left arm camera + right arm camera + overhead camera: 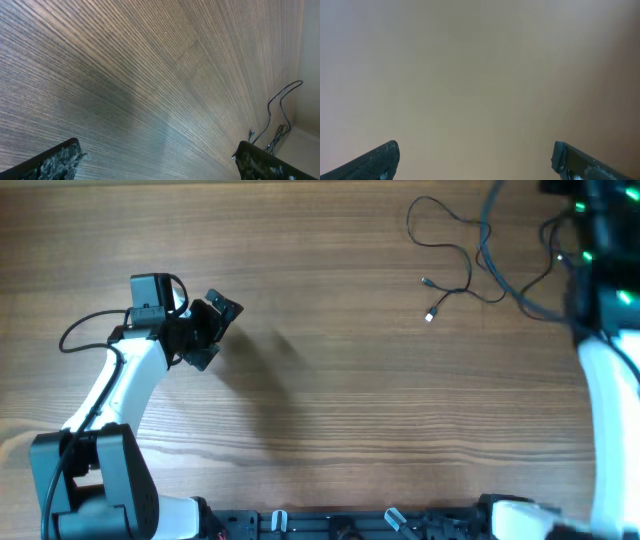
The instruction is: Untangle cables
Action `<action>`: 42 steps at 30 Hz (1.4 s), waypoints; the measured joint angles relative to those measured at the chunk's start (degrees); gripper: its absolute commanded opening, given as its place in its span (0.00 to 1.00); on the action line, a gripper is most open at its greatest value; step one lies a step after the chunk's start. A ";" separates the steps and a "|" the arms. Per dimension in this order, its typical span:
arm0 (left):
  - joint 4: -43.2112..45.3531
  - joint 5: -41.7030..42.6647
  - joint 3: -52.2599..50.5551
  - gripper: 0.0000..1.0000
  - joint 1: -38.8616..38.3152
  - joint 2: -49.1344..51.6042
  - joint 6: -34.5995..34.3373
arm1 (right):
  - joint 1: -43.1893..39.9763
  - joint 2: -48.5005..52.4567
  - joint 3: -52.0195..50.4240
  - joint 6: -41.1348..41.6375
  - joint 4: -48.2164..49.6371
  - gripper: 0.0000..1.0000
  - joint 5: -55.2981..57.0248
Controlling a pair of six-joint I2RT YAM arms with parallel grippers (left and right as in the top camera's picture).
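1. Only the overhead view shows the cables (466,262) laid out. They lie in loose loops at the upper right of the wooden table (330,400), with two plug ends pointing left, one of them silvery.
2. The left wrist view catches just a stretch of them at its lower right edge.
3. The left gripper (215,332) sits at mid-left, well apart from them, with its fingers wide and empty.
4. The right gripper (476,150) has its fingers spread wide and holds nothing, over a blurred tan surface.

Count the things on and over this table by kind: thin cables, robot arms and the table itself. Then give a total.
Thin black cables: 2
Robot arms: 2
Wooden table: 1
Total: 5
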 measured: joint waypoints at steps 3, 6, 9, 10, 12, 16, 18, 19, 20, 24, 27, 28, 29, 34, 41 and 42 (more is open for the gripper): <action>0.02 0.02 0.00 1.00 0.00 0.00 0.00 | 0.02 -5.38 0.48 0.00 -13.94 1.00 0.17; 0.13 0.00 0.00 1.00 0.00 -0.11 0.00 | 0.00 -10.32 -3.63 0.20 -21.46 1.00 0.15; 0.09 0.02 0.00 1.00 0.00 -0.22 0.00 | 0.02 -21.14 -10.99 0.17 -20.61 1.00 -0.35; 0.07 0.02 0.00 1.00 0.00 -0.22 0.00 | 0.02 -26.29 -13.09 0.17 -20.72 1.00 -0.50; 0.04 0.02 0.00 1.00 0.00 -0.26 0.00 | 0.02 -34.62 -16.61 0.17 -20.55 1.00 -0.70; -0.02 0.02 0.00 1.00 0.00 -0.26 0.00 | 0.02 -48.68 -22.71 0.20 -23.63 1.00 -0.76; -0.04 0.02 0.00 1.00 0.00 -0.28 0.00 | 0.02 -58.51 -24.39 0.20 -27.34 1.00 -2.03; 0.09 0.02 0.00 1.00 0.00 -0.31 0.00 | 0.02 -60.94 -24.46 0.20 -27.30 1.00 -2.64; 0.20 0.00 0.00 1.00 0.00 -0.31 0.00 | 0.02 -63.08 -24.46 0.17 -27.15 1.00 -2.97; 0.15 0.02 0.00 0.99 0.00 -0.42 0.00 | 0.55 -77.22 -21.77 0.17 -27.56 1.00 -4.81; 0.04 0.02 0.00 1.00 0.00 -0.42 0.00 | 0.79 -78.58 -15.37 0.17 -30.21 1.00 -5.20; 0.07 0.02 0.00 1.00 0.00 -0.42 0.00 | 0.79 -78.58 -14.49 0.17 -30.16 1.00 -5.20; 0.02 0.02 0.00 1.00 0.00 -0.42 0.00 | 0.79 -78.58 -13.44 0.17 -28.87 1.00 -5.22; -0.02 0.02 0.00 1.00 0.00 -0.42 0.00 | 0.72 -78.60 -15.85 0.20 -8.35 1.00 -7.21; 0.02 0.02 0.00 1.00 0.00 -0.42 0.00 | 0.68 -78.40 -29.27 0.22 2.32 1.00 -13.35; 0.02 0.00 0.00 1.00 0.00 -0.42 0.00 | 0.63 -78.18 -32.17 1.11 6.51 1.00 -17.44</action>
